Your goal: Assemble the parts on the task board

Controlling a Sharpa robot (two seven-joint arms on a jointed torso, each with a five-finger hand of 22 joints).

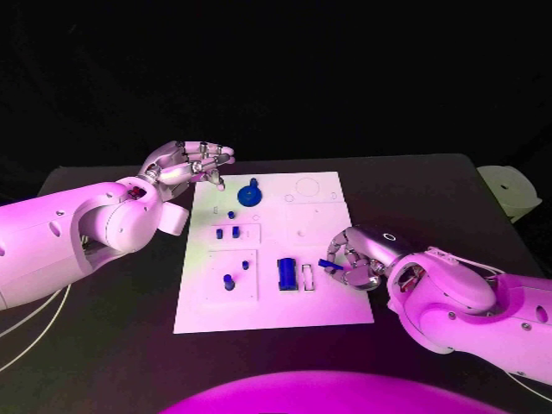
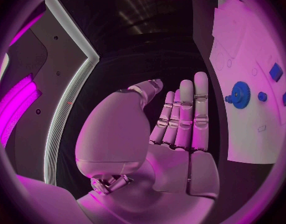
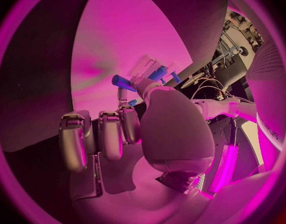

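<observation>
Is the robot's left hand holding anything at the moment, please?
No, it is partly open. The left hand hangs beside the white board with its fingers partly curled and nothing in them.

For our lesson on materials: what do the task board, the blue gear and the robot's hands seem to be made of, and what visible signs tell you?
Task board: probably matt plastic; flat, white, with shallow recessed outlines.
Blue gear: likely moulded plastic; uniform colour, toothed rim.
Left hand and right hand: seemingly metal, or metallic-coated; segmented fingers with a silvery sheen.
</observation>
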